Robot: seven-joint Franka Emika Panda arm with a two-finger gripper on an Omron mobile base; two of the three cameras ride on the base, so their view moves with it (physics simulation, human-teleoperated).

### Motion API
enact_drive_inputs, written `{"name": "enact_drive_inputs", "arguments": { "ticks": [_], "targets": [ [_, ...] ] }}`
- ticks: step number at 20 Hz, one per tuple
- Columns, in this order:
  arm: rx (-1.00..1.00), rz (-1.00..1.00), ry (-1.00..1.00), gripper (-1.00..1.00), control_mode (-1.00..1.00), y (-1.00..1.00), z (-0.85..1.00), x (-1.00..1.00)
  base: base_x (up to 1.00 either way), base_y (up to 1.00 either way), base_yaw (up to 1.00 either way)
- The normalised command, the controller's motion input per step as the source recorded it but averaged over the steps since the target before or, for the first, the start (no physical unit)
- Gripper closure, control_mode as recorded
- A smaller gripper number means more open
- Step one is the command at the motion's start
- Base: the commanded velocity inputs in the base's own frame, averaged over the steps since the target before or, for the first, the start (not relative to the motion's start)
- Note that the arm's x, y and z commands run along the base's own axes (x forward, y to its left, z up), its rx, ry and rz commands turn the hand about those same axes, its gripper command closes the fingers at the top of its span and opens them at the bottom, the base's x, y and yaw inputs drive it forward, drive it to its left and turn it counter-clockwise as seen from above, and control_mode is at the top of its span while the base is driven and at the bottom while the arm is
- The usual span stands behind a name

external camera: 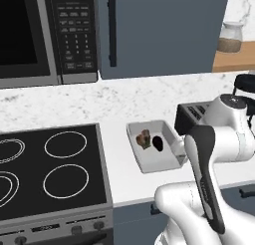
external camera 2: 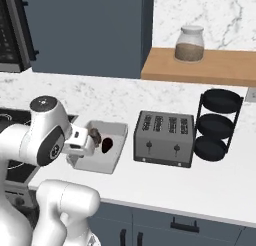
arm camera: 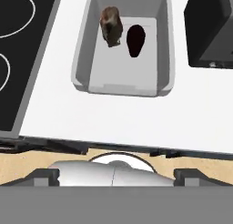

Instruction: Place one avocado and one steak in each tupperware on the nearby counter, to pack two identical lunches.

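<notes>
Tupperware (arm camera: 91, 45) holds one steak (arm camera: 111, 25), one avocado (arm camera: 135, 40).

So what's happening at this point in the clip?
The robot is packing lunches. One tupperware on the white counter, between the stove and the toaster, already holds a steak and an avocado side by side. The tool is open and empty, pulled back above the counter's front edge.
</notes>
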Motion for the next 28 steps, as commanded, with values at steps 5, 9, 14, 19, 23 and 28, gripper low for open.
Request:
{"name": "enact_drive_inputs", "arguments": {
  "ticks": [5, 9, 14, 19, 23, 28],
  "targets": [
    [0.00, 0.00, 0.00, -1.00, 1.00, 0.00, 0.00, 0.00, -0.79, -0.05, 0.00],
    [0.00, 0.00, 0.00, -1.00, 1.00, 0.00, 0.00, 0.00, -0.58, -0.51, 0.00],
    [0.00, 0.00, 0.00, -1.00, 1.00, 0.00, 0.00, 0.00, -0.24, -0.78, 0.00],
    [0.00, 0.00, 0.00, -1.00, 1.00, 0.00, 0.00, 0.00, -0.13, -0.93, 0.00],
    [0.00, 0.00, 0.00, -1.00, 1.00, 0.00, 0.00, 0.00, -0.69, -0.81, 0.00],
    [0.00, 0.00, 0.00, -1.00, 1.00, 0.00, 0.00, 0.00, -0.87, -0.59, 0.00]
  ]
}}
